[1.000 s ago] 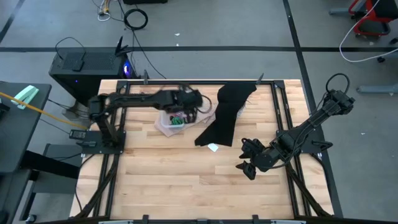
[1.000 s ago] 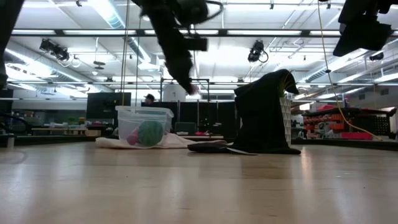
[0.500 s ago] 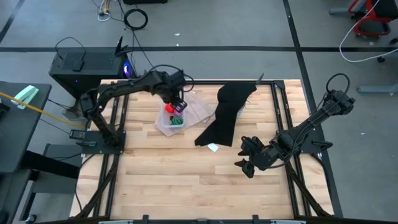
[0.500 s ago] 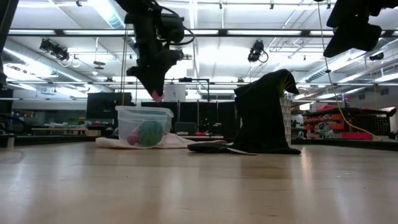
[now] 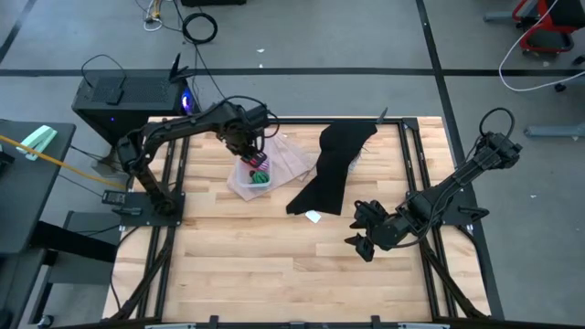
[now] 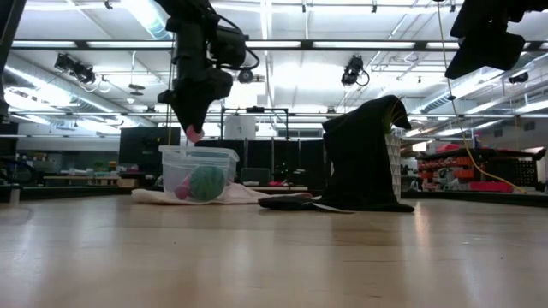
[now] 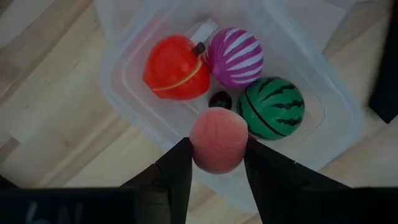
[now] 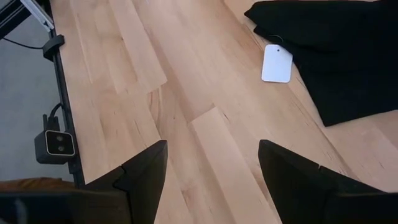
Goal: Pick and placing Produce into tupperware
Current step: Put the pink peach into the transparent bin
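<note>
While my left gripper [image 7: 217, 163] clamps a round pink-peach toy fruit [image 7: 218, 139] just above the near rim of the clear shallow plastic tupperware [image 7: 130, 93], w/ three fruits inside, releasing here risks a bounce off that rim onto the table.

desk [image 5: 274, 265]: pale wood planks, smooth, satin sheen;
tupperware [image 7: 130, 93]: clear, glossy plastic;
produce [image 7: 217, 140]: matt, foam-like peach ball; others smooth, faintly shiny;
cloth [image 5: 334, 169]: black, matt fabric;
tag [image 8: 277, 63]: white, paper-like
</note>
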